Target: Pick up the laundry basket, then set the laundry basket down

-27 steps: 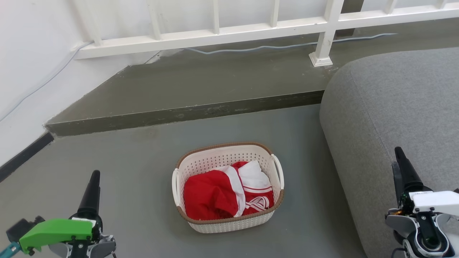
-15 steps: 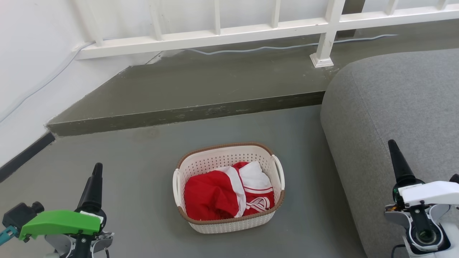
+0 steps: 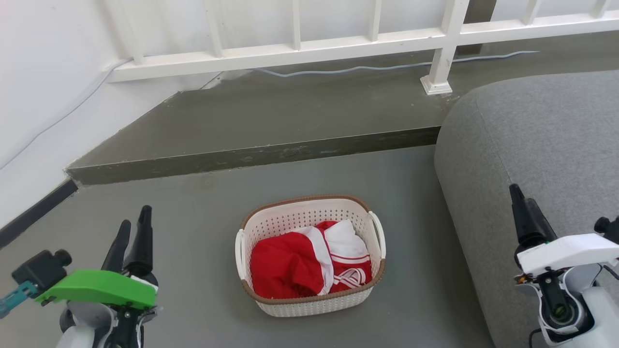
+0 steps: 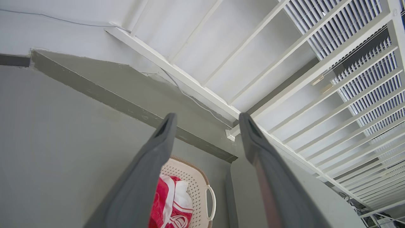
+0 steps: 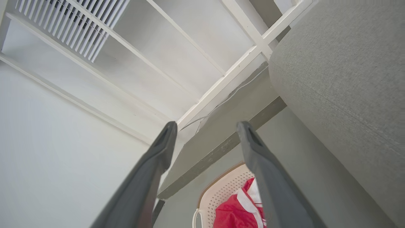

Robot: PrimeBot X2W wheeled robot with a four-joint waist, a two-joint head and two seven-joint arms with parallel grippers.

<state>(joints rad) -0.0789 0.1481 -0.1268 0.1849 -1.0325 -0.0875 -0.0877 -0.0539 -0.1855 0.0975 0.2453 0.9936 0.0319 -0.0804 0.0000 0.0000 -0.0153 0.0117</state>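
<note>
While laundry basket point(image 3: 290, 217) sits on floor point(image 3: 203, 203) between both arms, untouched, red clothes point(image 3: 285, 263) inside | left gripper point(image 3: 135, 216) spread, empty | right gripper point(image 3: 521, 194) spread, empty, beside sofa point(image 3: 532, 145) | step: reach; bring both in evenly to side handles point(image 3: 378, 234), lift level

In the head view, the red and white clothing point(image 3: 309, 261) hid the floor of the laundry basket point(image 3: 300, 215). The grey sofa point(image 3: 532, 145) ran off the right and bottom edges, and the white railing point(image 3: 290, 48) was cut by the top edge. In the left wrist view, one finger point(image 4: 139, 190) of the left gripper point(image 4: 207, 117) covered the basket's left part, and the bottom edge cut its near end. In the right wrist view, a finger point(image 5: 269, 190) of the right gripper point(image 5: 206, 124) hid the basket's right side, and the bottom edge cut it there too.
</note>
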